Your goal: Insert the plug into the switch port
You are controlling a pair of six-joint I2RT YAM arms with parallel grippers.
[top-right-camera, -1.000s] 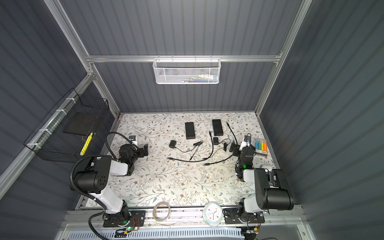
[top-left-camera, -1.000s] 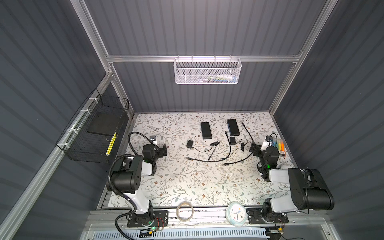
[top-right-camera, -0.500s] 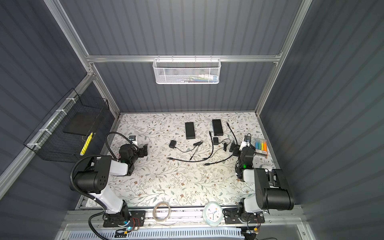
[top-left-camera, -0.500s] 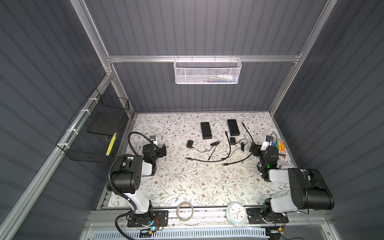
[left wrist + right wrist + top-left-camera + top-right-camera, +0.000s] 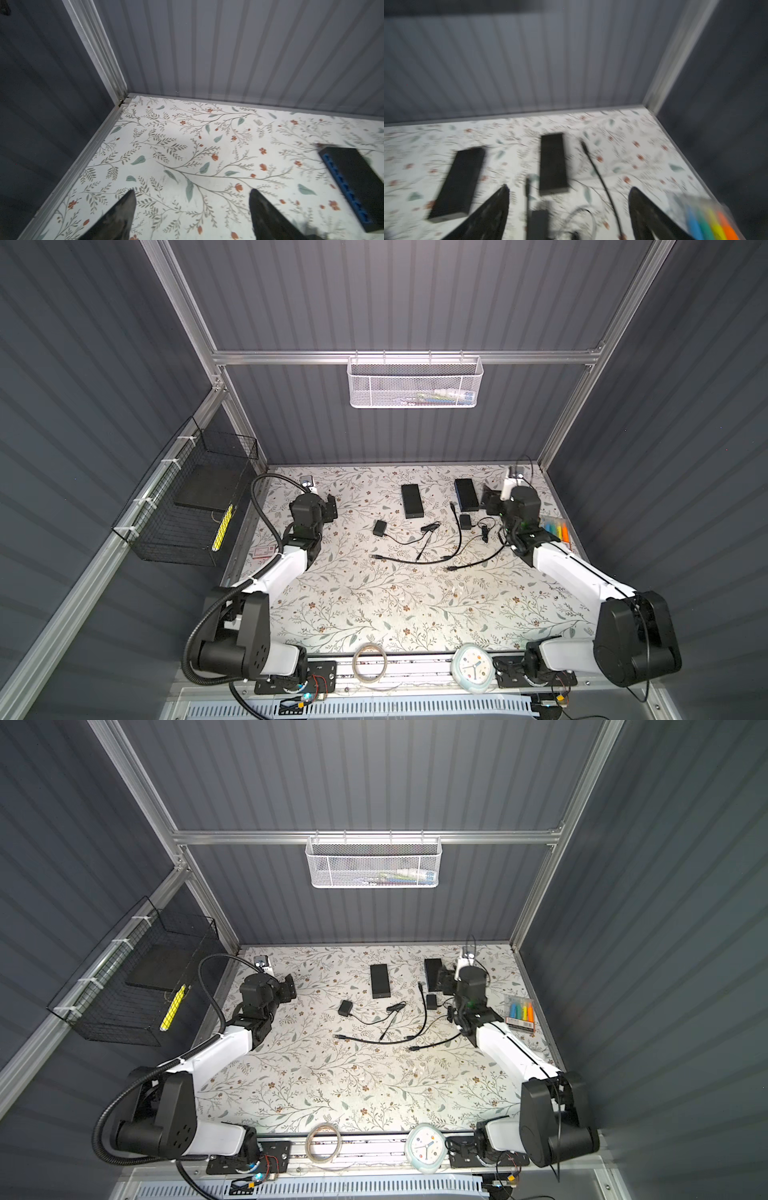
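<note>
Two black switch boxes lie side by side at the back of the table in both top views, one [image 5: 412,501] near the middle and one [image 5: 466,494] to its right. Several black cables [image 5: 419,560] with plugs sprawl in front of them; one plug end [image 5: 452,504] lies beside the right box. My left gripper [image 5: 331,508] hovers open left of the boxes with nothing in it. In the left wrist view its jaws stand wide apart [image 5: 191,192] and a switch with blue ports [image 5: 353,187] shows. My right gripper [image 5: 489,501] is open, empty, just right of the right box [image 5: 553,162].
A small black adapter [image 5: 380,527] and another [image 5: 465,521] lie among the cables. A pack of coloured markers [image 5: 555,529] sits by the right wall. A wire basket [image 5: 187,506] hangs on the left wall. A tape roll [image 5: 369,664] and a clock [image 5: 473,668] rest at the front rail.
Both arms have risen from beside the side walls and reached toward the back of the table; the right gripper now hangs next to the right switch box. The right wrist view is blurred by motion.
</note>
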